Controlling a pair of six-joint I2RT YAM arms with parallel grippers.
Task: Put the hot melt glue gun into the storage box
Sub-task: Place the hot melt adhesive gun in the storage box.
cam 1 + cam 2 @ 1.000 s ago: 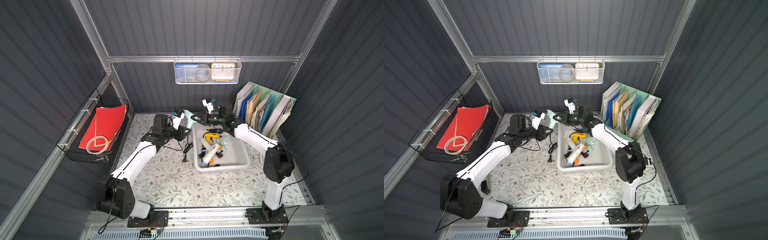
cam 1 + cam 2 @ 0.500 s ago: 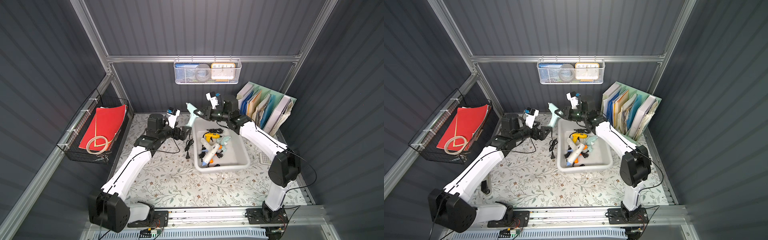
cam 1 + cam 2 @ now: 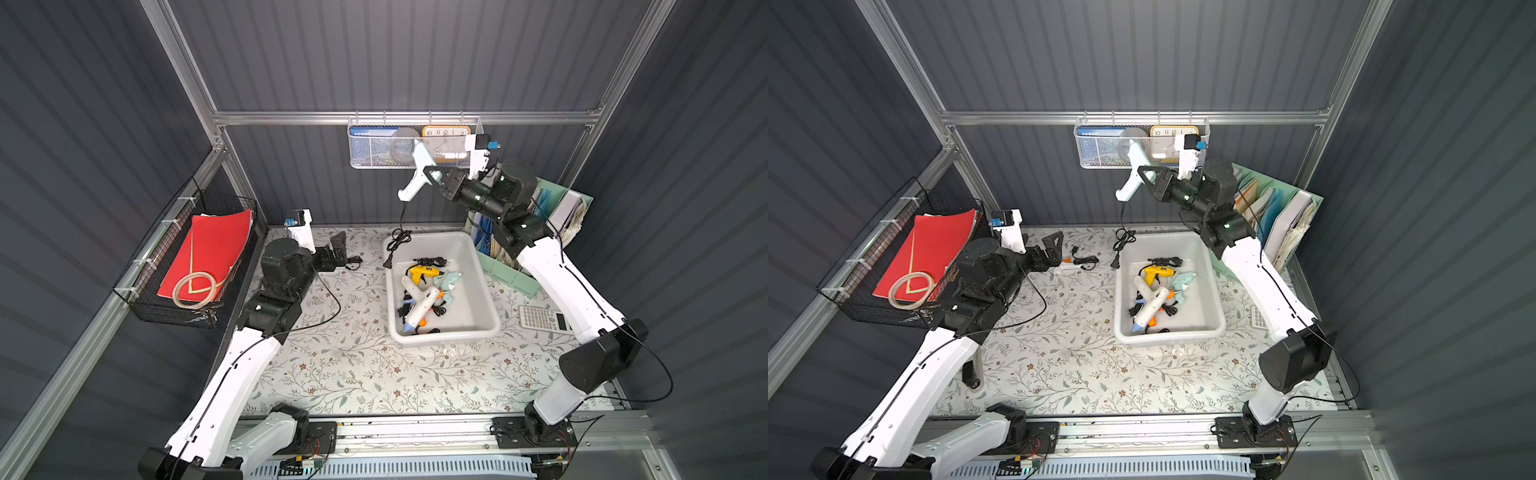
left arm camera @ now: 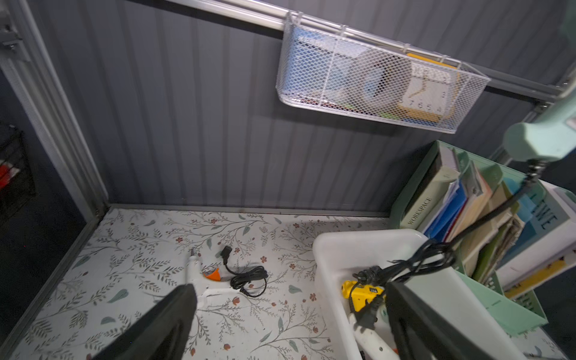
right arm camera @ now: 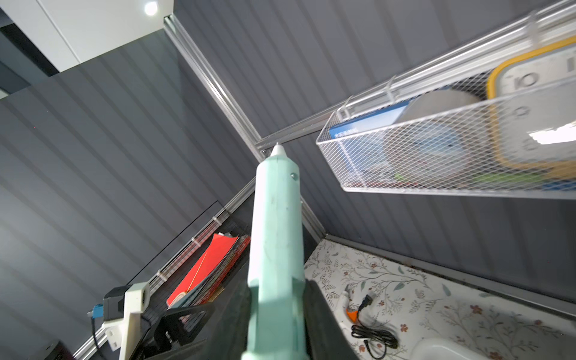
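- The storage box point(image 3: 482, 266) sits on the floral surface point(image 3: 353, 374) and holds several glue guns: a yellow one point(image 3: 424, 272), pale mint ones point(image 3: 449, 282) and a white one with a blue tip point(image 3: 419, 307), tangled with black cords.
- The right gripper point(image 3: 432, 176) has its fingers clamped on a mint hot melt glue gun point(image 3: 417, 174), held high above the box's far edge, nozzle up, in front of the white mesh basket point(image 3: 374, 153); its black cord point(image 3: 401, 237) hangs down and the plug rests at the box's rim.
- The mesh basket on the back rail holds a yellow-framed clock point(image 3: 446, 133), a grey roll and a blue item.
- The black wire basket point(image 3: 166, 307) on the side wall holds red sheets point(image 3: 208, 249) and a tape ring.
- The green file rack point(image 3: 1279, 208) beside the box holds folders and books.
- The left gripper point(image 3: 1054, 249) hovers low, fingers wide apart and holding nothing.
- The left wrist view shows a white glue gun with an orange trigger point(image 4: 199, 277) lying on the surface just ahead of those fingers, its cord point(image 4: 247, 279) coiled beside it; in a top view the arm hides most of it.
- A calculator point(image 3: 542, 318) lies on the surface to the right of the box.
- The near half of the surface is bare except for a dark object at the left.
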